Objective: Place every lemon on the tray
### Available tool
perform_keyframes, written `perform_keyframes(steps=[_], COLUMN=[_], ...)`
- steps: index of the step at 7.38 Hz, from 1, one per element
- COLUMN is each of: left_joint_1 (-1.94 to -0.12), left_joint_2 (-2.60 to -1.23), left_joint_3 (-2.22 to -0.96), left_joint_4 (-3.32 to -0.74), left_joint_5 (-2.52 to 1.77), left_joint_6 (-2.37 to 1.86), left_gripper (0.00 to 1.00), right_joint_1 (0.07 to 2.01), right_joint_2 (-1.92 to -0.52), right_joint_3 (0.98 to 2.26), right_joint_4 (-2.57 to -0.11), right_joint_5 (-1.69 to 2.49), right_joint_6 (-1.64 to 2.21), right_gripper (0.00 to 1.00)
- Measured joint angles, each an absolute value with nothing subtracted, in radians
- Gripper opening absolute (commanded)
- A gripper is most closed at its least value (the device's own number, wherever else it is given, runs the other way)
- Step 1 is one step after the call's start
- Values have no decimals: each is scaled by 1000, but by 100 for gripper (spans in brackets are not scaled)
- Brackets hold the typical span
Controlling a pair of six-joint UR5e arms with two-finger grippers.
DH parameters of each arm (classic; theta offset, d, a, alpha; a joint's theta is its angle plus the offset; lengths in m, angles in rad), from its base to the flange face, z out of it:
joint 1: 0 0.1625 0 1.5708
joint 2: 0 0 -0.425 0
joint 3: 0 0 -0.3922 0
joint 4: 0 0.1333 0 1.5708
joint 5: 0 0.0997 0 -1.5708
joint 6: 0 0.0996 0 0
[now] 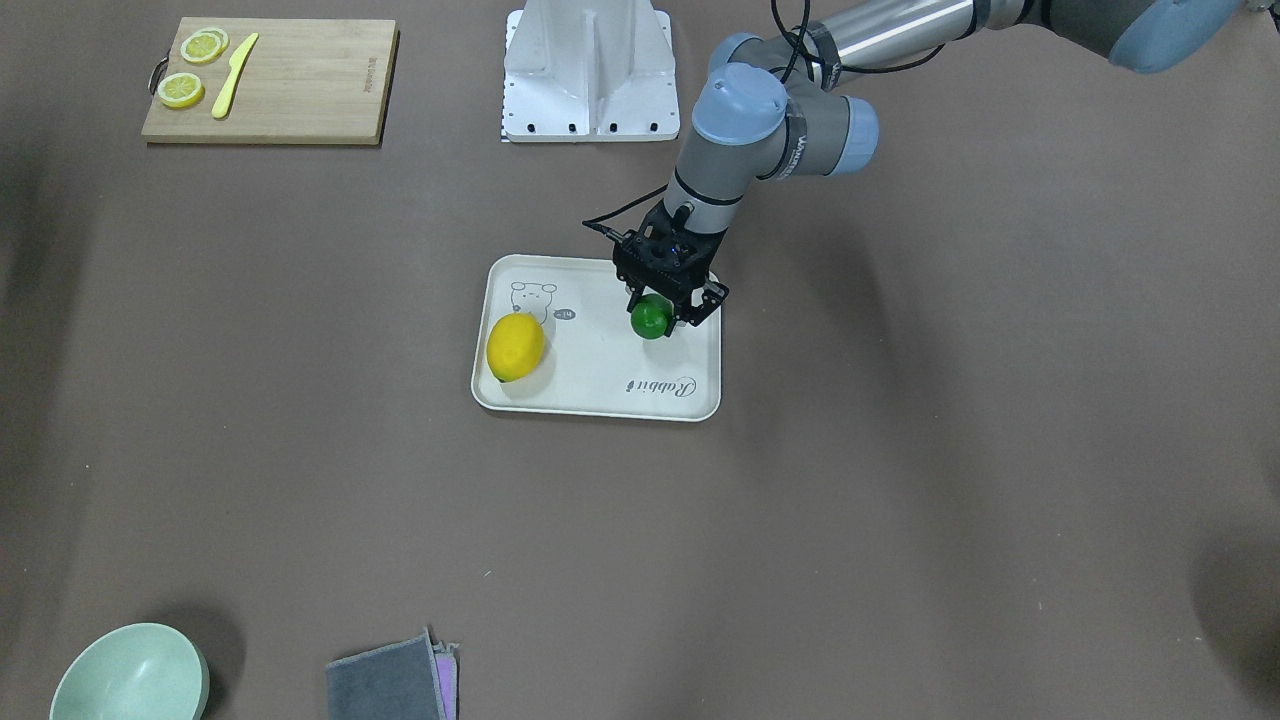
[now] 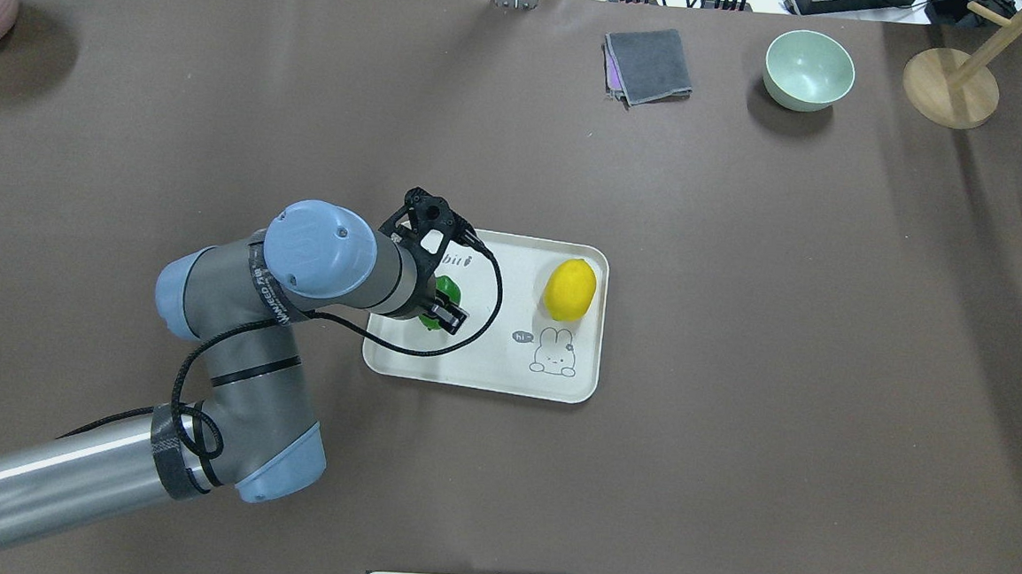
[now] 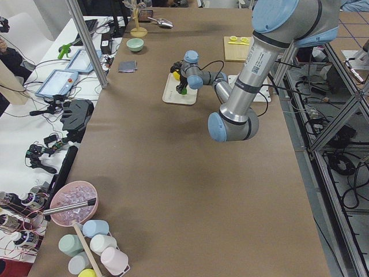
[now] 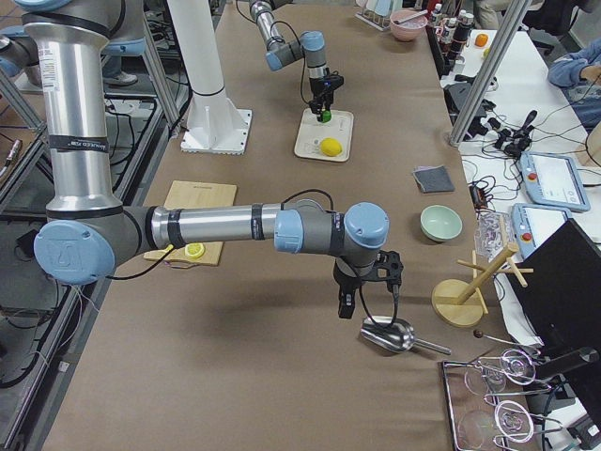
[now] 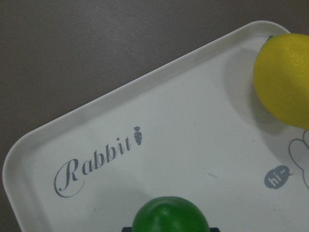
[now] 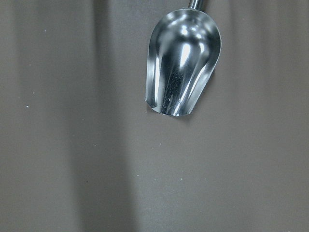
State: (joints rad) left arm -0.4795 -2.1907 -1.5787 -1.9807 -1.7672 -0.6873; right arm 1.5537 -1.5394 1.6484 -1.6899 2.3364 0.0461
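Clock directions follow the overhead view, with 12 o'clock pointing away from the robot.

The left gripper (image 1: 663, 308) hangs over the tray (image 2: 507, 358), its two fingers opening on either side of the green lemon (image 1: 650, 320). This lemon sits at the tray's 9 o'clock side, just at 6 o'clock of the "Rabbit" script; whether it touches the tray floor cannot be told. The yellow lemon (image 2: 569, 289) lies on the tray toward its 1 o'clock corner, at 12 o'clock of the rabbit drawing and well apart from the green one.

The right gripper (image 4: 364, 287) shows only in the side view, with its fingers wide open. It hovers near the table's 3 o'clock end, above a metal scoop (image 6: 183, 65) that lies on the brown cloth.

From the tray, a pale green bowl (image 2: 808, 70) stands at 2 o'clock and a folded grey cloth (image 2: 649, 65) lies at 1 o'clock. A wooden cutting board (image 1: 290, 85) at 5 o'clock carries lemon slices (image 1: 203, 46) and a yellow knife (image 1: 234, 75)
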Motion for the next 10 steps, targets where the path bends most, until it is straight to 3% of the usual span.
perform_keyframes(steps=[3, 7, 10], left_joint_1=[-492, -636, -916], left_joint_2=[-2193, -2124, -1823], left_joint_3=[-1614, -2001, -2162], left_joint_4=[-1953, -1412, -1299], left_joint_5=[-1771, -1767, -1797], left_joint_6=[-689, -655, -554], left_gripper=[98, 98, 98], right_joint_1=[1555, 1556, 1555], right_joint_2=[-1541, -1547, -1548], right_joint_3=[1649, 1652, 1654], right_joint_4=[-1692, -1691, -1689], right_joint_5=[2336, 2337, 2338], right_joint_6=[49, 49, 49], right_gripper=[100, 100, 100])
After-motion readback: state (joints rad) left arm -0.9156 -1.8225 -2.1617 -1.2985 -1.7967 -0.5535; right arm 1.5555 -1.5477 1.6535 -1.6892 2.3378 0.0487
